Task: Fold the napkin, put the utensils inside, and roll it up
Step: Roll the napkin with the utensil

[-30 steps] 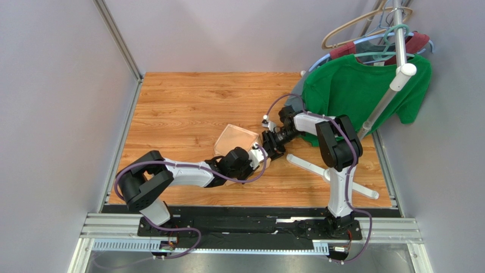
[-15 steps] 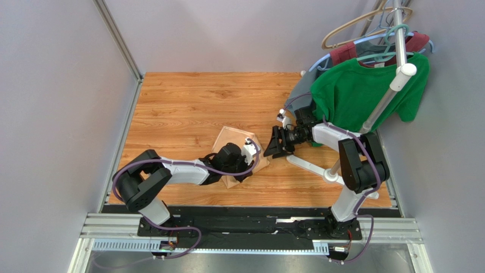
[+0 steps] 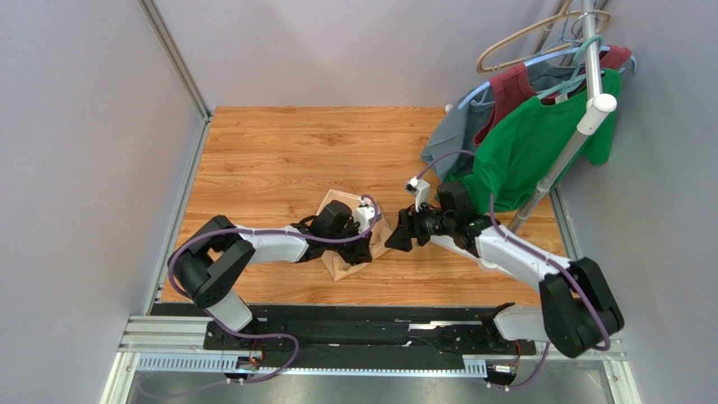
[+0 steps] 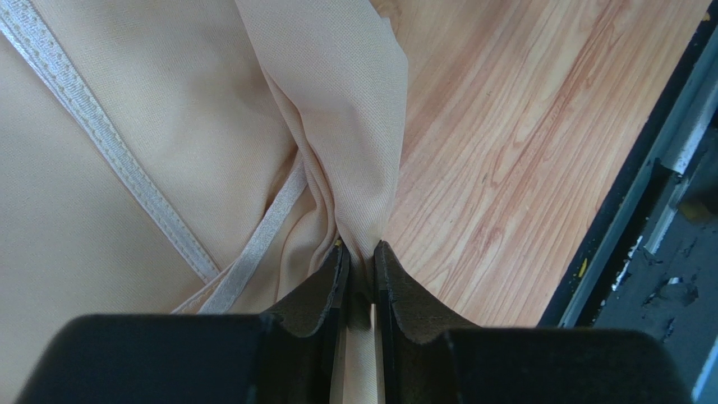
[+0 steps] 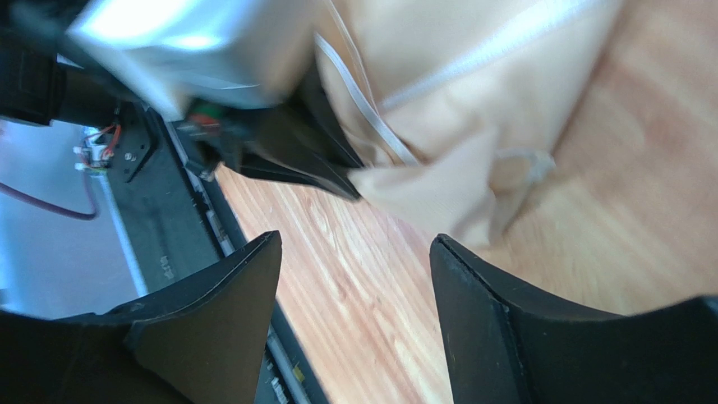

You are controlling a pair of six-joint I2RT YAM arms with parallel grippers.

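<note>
The peach-tan napkin (image 3: 344, 264) lies bunched and partly folded on the wooden table, between my two grippers. My left gripper (image 3: 363, 250) is shut on a raised fold of it; in the left wrist view the cloth (image 4: 168, 126) is pinched between the jaws of the left gripper (image 4: 361, 263), and its pale hem tape crosses the fabric. My right gripper (image 3: 397, 237) stands open just right of the napkin, touching nothing. In the right wrist view the wide jaws of the right gripper (image 5: 354, 240) frame bare wood, with the napkin (image 5: 472, 109) beyond them. The utensils are out of view.
A clothes rack pole (image 3: 556, 168) stands at the back right, carrying a green T-shirt (image 3: 531, 143), a maroon garment (image 3: 514, 88) and a grey one (image 3: 447, 143). Grey walls close in both sides. A metal rail (image 3: 371, 332) runs along the near edge.
My right gripper opened, let go of the napkin and drew back to the right as its arm lifted. The left gripper kept its pinch and shifted slightly. The hanging shirts swung.
</note>
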